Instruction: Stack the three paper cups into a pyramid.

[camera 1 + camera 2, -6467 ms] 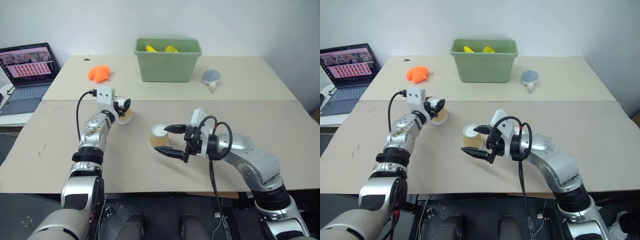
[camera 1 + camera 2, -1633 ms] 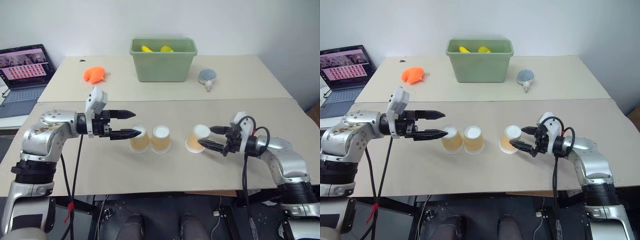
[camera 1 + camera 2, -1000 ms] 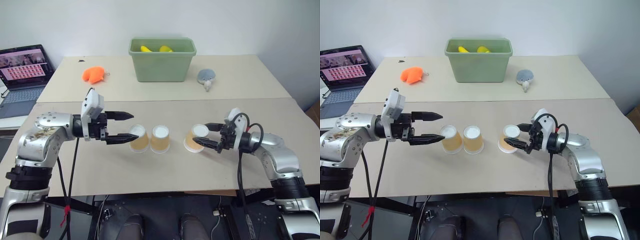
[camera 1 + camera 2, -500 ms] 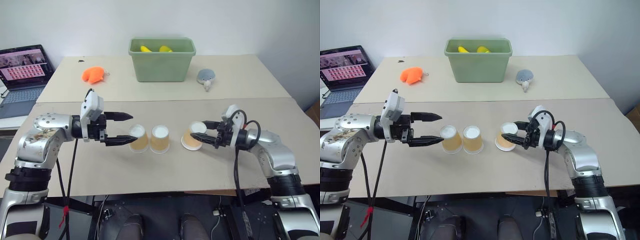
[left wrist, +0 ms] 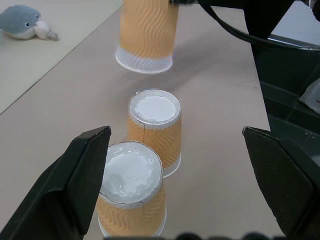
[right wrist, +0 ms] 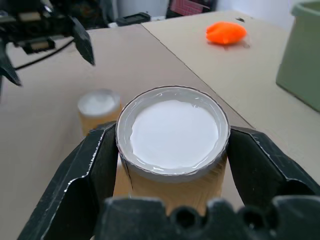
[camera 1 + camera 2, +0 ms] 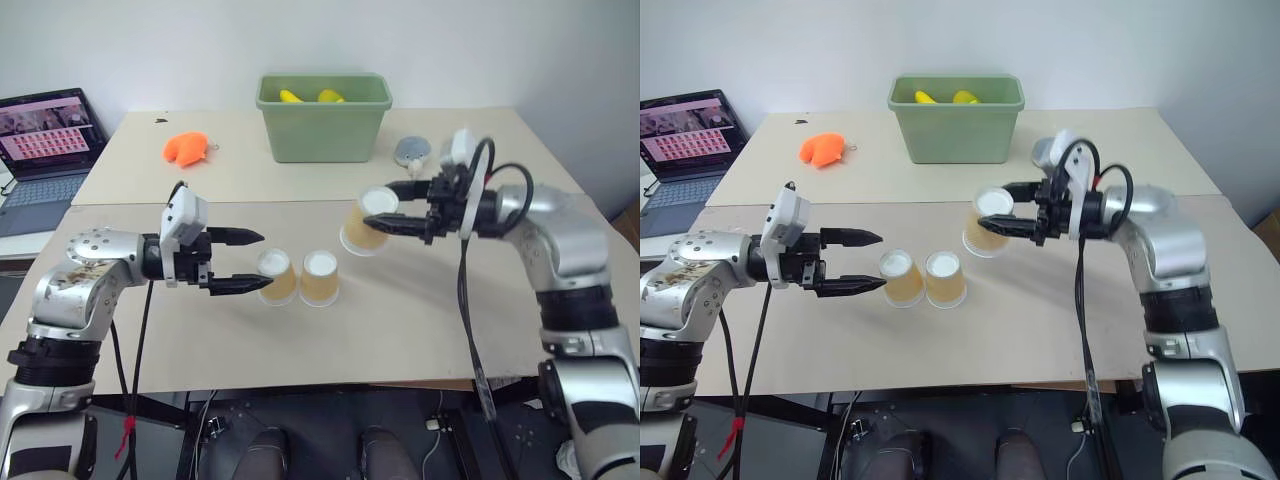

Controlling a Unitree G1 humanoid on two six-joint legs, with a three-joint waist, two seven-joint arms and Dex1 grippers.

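**Right jaws clamp one cup aloft; left jaws gape beside the pair**

Clenched on the third paper cup (image 7: 364, 221), the right gripper (image 7: 398, 217) holds it off the table (image 7: 450, 310), tilted, white end up, its two black fingers pressing opposite sides of the tan wall just under the rim. The cup hangs above and to the right of the other two.

Spread wide and holding nothing, the left gripper (image 7: 252, 260) hovers level just to the left of the two standing cups, its fingertips near the left cup (image 7: 277, 276) but apart from it.

On the table, the left cup and the middle cup (image 7: 320, 277) stand side by side, white ends up, touching or nearly so.

Further back sit a green bin (image 7: 323, 116), a laptop (image 7: 48, 145), an orange toy (image 7: 188, 148) and a grey plush (image 7: 411, 151).
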